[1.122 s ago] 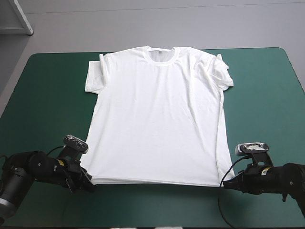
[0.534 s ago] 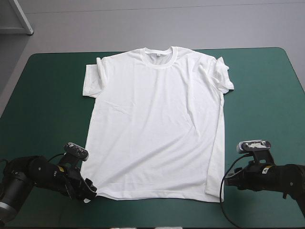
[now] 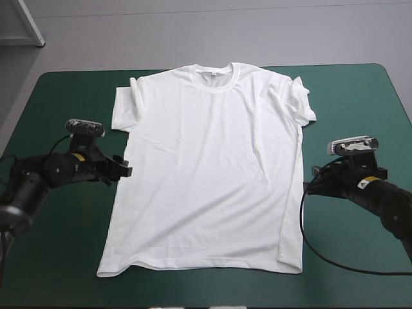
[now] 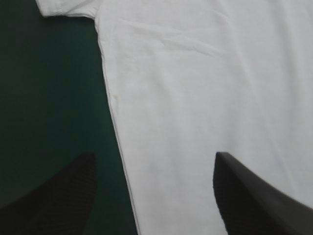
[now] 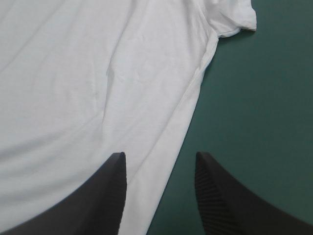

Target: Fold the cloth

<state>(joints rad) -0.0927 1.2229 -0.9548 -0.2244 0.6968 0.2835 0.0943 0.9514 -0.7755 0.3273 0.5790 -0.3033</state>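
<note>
The white T-shirt (image 3: pixel 212 161) lies spread flat on the teal-green cover, collar toward the far edge and hem near the front edge. Its right sleeve (image 3: pixel 301 100) is creased. My left gripper (image 3: pixel 123 171) is at the shirt's left side edge, about halfway down. In the left wrist view, my left gripper (image 4: pixel 155 155) stands open, one finger over the T-shirt (image 4: pixel 205 88) and one over the cover. My right gripper (image 3: pixel 311 187) is at the right side edge. It is open too, and in the right wrist view my right gripper (image 5: pixel 160 154) straddles the side seam of the T-shirt (image 5: pixel 73 73).
The teal-green cover (image 3: pixel 58 257) shows in wide strips on both sides of the shirt. Only a narrow strip of it lies between the hem and the table's front edge.
Both grippers have let go of the hem corners and opened. They moved away from the front edge to the middle of the shirt's sides. The hem now lies flat, closer to the front edge.
</note>
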